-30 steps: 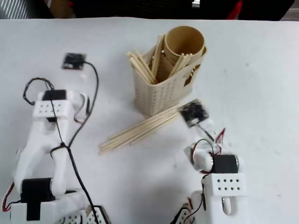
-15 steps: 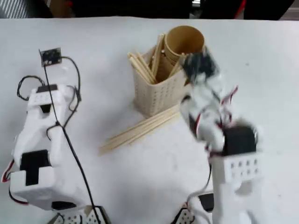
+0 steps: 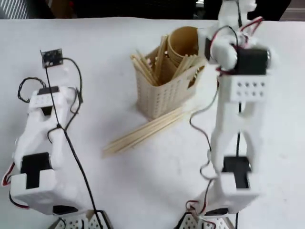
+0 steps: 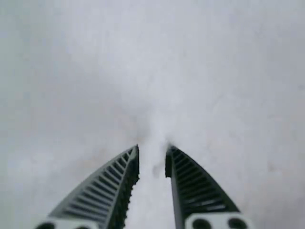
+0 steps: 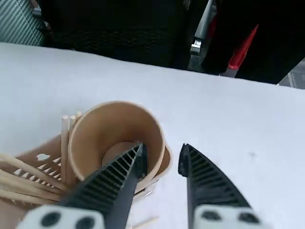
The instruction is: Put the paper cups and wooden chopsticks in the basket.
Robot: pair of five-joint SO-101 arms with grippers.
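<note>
The white table carries the basket, with the right arm stretched out alongside it. The stacked paper cups sit in the basket beside the standing chopsticks, and the loose chopsticks lie flat on the table, touching the basket's foot. The right gripper is partly open and empty, one finger over the top cup's mouth and the other outside its wall, while the left gripper hovers slightly open and empty above bare table. The cups look settled, so the loose bundle is probably next: approach across its middle, jaws wide, and lift it level.
</note>
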